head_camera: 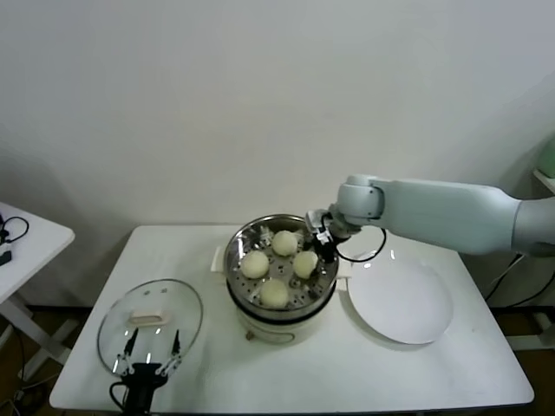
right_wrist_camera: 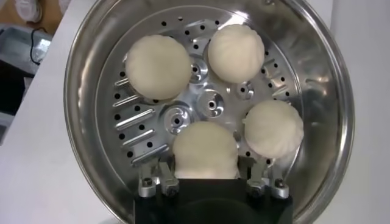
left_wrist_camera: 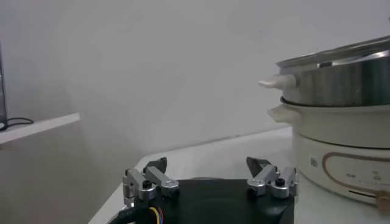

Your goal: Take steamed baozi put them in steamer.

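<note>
We count all four steamed baozi [head_camera: 279, 267] inside steamer [head_camera: 323, 282]; plate [head_camera: 401, 303] at right bare. Right gripper [right_wrist_camera: 206, 176] at steamer's right rim, jaws astride fourth bun, contact unclear, probably releasing. Left gripper [head_camera: 151, 353] idle near-left by glass lid [head_camera: 149, 313], fingers spread.

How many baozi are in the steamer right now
4, all on the steamer floor: far baozi, left baozi, near baozi, and right baozi between the right end effector fingers. None elsewhere.
</note>
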